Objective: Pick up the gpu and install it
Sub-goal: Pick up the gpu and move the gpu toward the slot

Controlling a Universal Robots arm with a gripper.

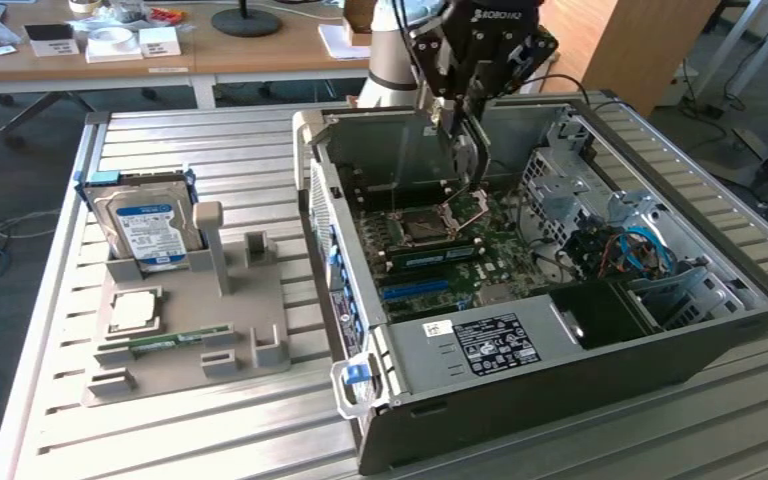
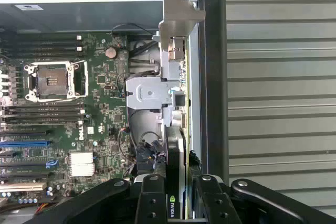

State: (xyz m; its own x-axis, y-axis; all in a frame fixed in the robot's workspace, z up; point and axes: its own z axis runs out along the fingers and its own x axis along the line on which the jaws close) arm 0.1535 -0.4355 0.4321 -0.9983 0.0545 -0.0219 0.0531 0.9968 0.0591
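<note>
My gripper (image 1: 463, 98) hangs over the open computer case (image 1: 518, 345) and is shut on the gpu (image 1: 467, 150). The card hangs upright below the fingers, above the motherboard near the CPU socket (image 1: 427, 228). In the wrist view the gpu (image 2: 175, 145) appears edge-on between the two black fingers (image 2: 152, 200) of my gripper (image 2: 176, 195), and its silver end bracket (image 2: 176, 22) lies close along the case's wall (image 2: 212, 77). The blue expansion slots (image 2: 23, 144) are off to one side of the card, apart from it.
A grey fixture plate (image 1: 177, 375) on the slatted table at the exterior view's left holds a blue-labelled hard drive (image 1: 151, 225), a CPU chip (image 1: 133, 310) and a memory stick (image 1: 171, 342). Drive cages and cables (image 1: 631, 250) crowd the case's right side.
</note>
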